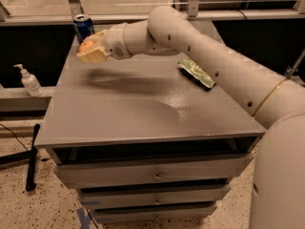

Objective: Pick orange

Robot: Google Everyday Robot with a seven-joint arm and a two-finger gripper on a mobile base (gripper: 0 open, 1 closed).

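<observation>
The orange [87, 45] is a small round fruit held between the cream fingers of my gripper [90, 50]. The gripper is shut on it at the far left of the grey table [124, 113], lifted above the top, with its shadow on the surface below. The white arm reaches in from the right across the table. A blue soda can [84, 26] stands upright just behind the gripper at the table's back left corner.
A green packet [197, 73] lies on the table right of centre, under the arm. A white soap dispenser [29, 81] stands on a ledge to the left of the table. Drawers [155, 175] are below the table's front edge. A dark pole [32, 156] leans on the floor at the left.
</observation>
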